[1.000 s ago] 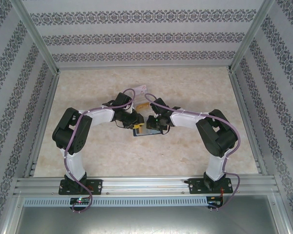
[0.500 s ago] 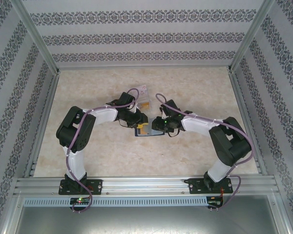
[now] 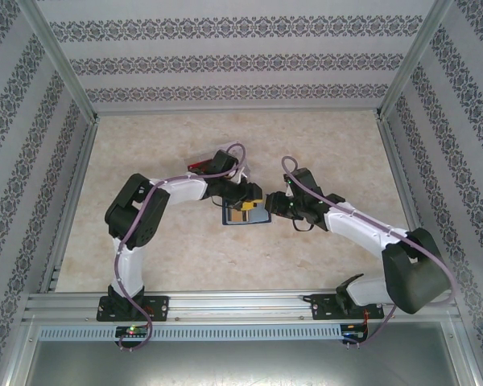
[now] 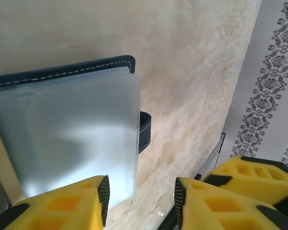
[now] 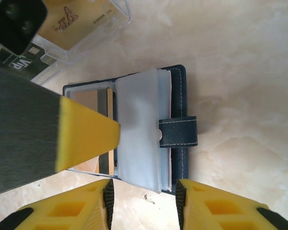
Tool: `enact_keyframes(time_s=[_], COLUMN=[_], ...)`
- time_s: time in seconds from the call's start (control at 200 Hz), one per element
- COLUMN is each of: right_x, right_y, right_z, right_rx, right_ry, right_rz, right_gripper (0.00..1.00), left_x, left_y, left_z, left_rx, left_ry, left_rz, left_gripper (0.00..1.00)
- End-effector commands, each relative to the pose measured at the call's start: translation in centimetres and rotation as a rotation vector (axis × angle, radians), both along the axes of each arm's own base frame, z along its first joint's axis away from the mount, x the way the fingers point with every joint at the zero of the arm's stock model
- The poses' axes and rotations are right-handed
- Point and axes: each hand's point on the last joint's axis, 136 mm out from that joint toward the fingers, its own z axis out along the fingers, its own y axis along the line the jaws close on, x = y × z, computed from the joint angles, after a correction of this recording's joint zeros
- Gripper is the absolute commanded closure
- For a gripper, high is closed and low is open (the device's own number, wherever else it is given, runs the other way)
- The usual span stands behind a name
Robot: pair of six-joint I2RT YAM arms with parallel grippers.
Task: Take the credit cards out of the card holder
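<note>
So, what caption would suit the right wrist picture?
Open navy card holder on the marbled table, clear sleeves exposed.

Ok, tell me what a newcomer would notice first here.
The navy card holder lies open mid-table, clear sleeves fanned up, the left arm's yellow fingers over its open page. Beside it, a gold card sits in a clear plastic case.
</note>
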Motion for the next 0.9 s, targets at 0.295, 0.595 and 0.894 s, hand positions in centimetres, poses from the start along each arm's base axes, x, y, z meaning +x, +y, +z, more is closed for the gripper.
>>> enact_keyframes(time_s=[0.295, 0.595, 0.894], right_x=[0.8, 1.4, 2.6], right_y=[1.8, 7.6, 7.7], right_z=[1.2, -0.1, -3.1], right_rx=[0.053, 0.128, 0.105], right_ry=[0.012, 0.121, 0.208], right_rz=[0.036, 0.139, 0.090], right_gripper=[0.54, 0.54, 0.69], left_x=[0.5, 0.3, -0.2], left_y=[3.2, 9.6, 9.3], left_z=[1.8, 1.1, -2.1], left_rx=[0.145, 0.339, 0.357], left_ry=[-0.088, -0.120, -0.049], left_rz=[0.084, 0.225, 0.196], left_gripper=[0.67, 0.71, 0.76])
